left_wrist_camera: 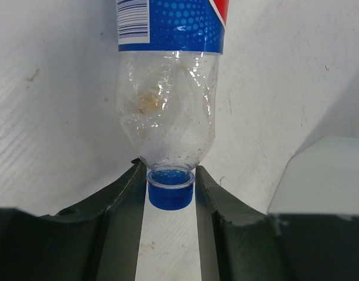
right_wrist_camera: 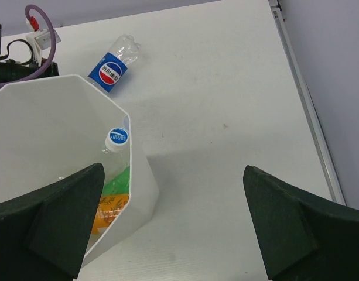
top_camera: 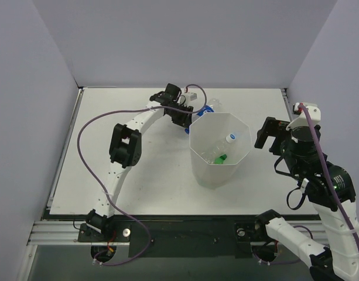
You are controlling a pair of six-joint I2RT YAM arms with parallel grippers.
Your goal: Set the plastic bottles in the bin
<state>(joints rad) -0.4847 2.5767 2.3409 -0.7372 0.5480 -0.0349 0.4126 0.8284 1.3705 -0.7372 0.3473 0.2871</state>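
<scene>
The left gripper (left_wrist_camera: 170, 175) is seen clamped on the blue cap (left_wrist_camera: 170, 196) of the blue-labelled bottle (left_wrist_camera: 167, 88). This bottle lies on its side on the table (top_camera: 109, 175), just outside the bin (top_camera: 211, 172) at about twelve o'clock from it in the top view (the base end is pointed away from the fingers). Three bottles are contained in the bin. The clear bottle (top_camera: 230, 138) is leaned toward the wall at roughly two o'clock with its white-and-blue cap up, the green bottle (top_camera: 220, 158) is lying near six o'clock, and the orange bottle (right_wrist_camera: 106, 213) is tucked beside the green one. The right gripper (right_wrist_camera: 176, 228) is held spread wide with nothing between its fingers, at three o'clock from the bin and apart from it.
</scene>
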